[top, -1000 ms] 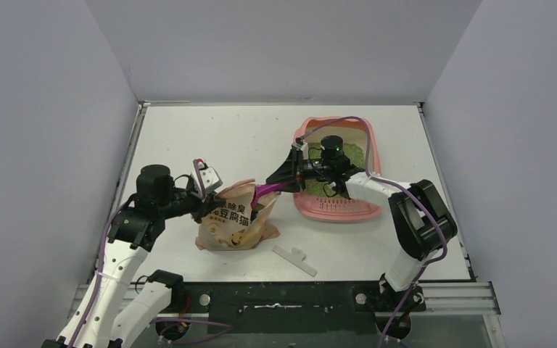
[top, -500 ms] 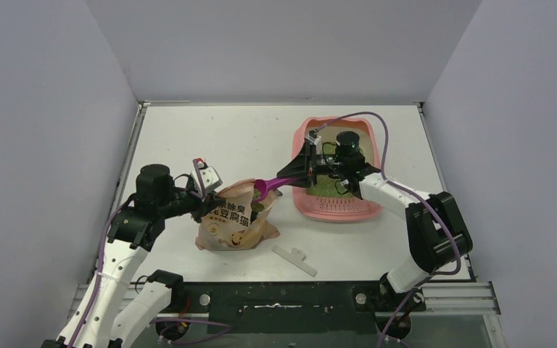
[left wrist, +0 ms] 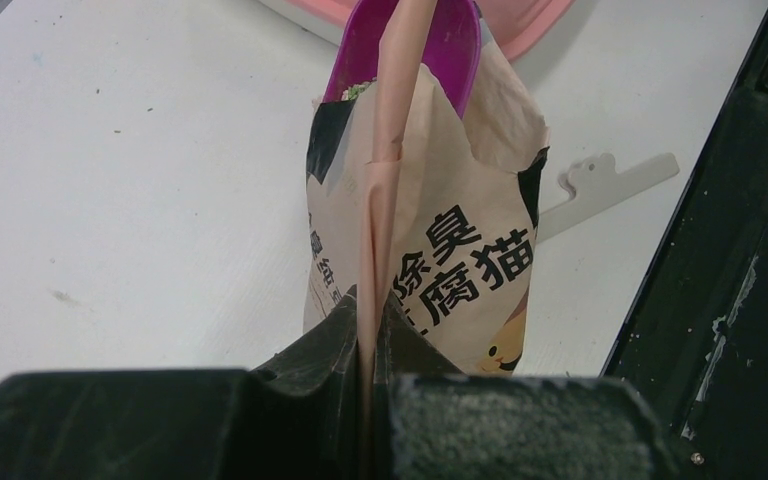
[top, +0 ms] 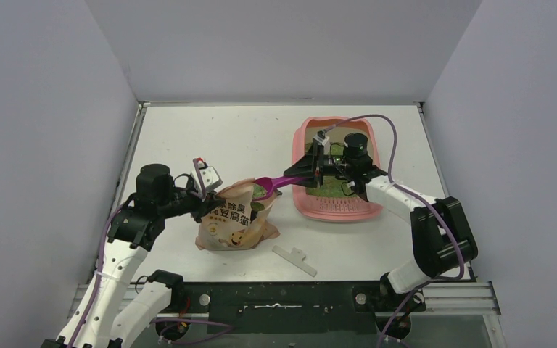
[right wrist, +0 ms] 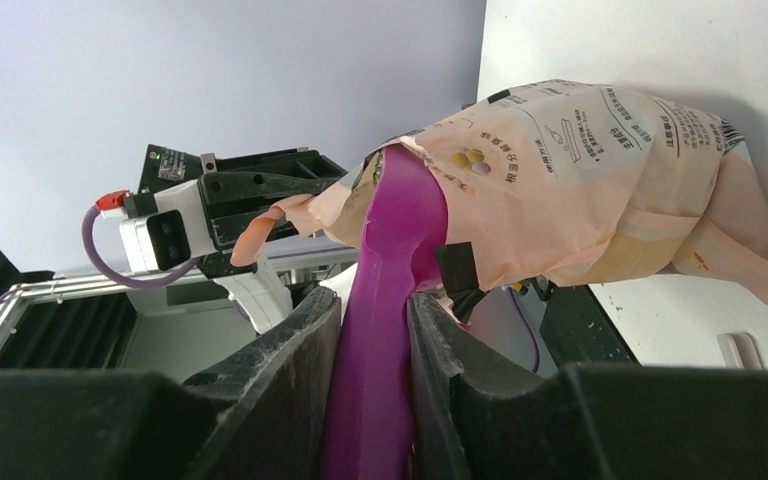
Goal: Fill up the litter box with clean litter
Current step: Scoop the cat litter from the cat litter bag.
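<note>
Green litter (top: 331, 187) in litter box (top: 333, 212), overhead only

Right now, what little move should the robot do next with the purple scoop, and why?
Probably carry the magenta plastic scoop, kept level, over the pink plastic litter box. Its bowl sits at the mouth of the tan paper bag holding green granules, and the right gripper grips its handle.

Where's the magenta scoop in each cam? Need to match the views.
Top external: scoop at centre, bowl at the mouth of the litter bag, handle angling up-right.
Left wrist: scoop at top centre, bowl showing above the bag's open top, split by the pinched bag edge.
Right wrist: scoop at bottom centre, handle running up to the bowl.
Shared landmark: the litter bag, in all three.
</note>
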You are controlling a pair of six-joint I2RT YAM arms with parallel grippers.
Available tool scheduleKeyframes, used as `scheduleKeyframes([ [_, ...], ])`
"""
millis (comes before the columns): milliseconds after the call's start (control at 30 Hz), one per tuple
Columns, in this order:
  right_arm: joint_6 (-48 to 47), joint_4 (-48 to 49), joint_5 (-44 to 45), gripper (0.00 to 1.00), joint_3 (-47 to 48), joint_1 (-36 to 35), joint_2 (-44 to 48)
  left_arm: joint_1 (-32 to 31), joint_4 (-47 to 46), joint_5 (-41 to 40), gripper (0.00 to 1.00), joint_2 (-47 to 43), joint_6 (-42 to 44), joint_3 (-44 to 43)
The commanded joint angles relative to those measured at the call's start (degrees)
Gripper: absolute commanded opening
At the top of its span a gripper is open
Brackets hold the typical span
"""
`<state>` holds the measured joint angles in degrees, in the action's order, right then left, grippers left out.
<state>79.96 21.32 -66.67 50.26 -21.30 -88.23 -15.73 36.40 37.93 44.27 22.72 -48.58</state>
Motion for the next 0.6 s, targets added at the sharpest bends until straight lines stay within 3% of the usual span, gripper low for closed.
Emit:
scheduleKeyframes([
  [0,5.03,11.32,3.52,0.0,-0.35,-1.76,1.21,-0.56,-2.67,3.22,0.0,-0.89,-0.49,-3.73],
  [100,9.06,17.46,3.74,0.0,-1.19,-2.86,-0.07,-0.53,-2.72,3.32,0.0,-0.6,-0.55,-4.06],
  [200,9.27,16.07,2.92,0.0,-5.66,2.75,3.13,-0.53,-2.26,3.14,0.0,-0.64,-0.27,-4.34],
  [433,-10.93,-12.81,4.18,0.0,0.74,0.19,6.31,-0.67,-3.82,3.89,0.0,0.26,-0.82,-4.24],
  [567,-19.42,-25.43,3.76,0.0,3.99,2.51,7.17,-0.88,-3.66,3.33,0.0,0.1,-0.76,-4.61],
])
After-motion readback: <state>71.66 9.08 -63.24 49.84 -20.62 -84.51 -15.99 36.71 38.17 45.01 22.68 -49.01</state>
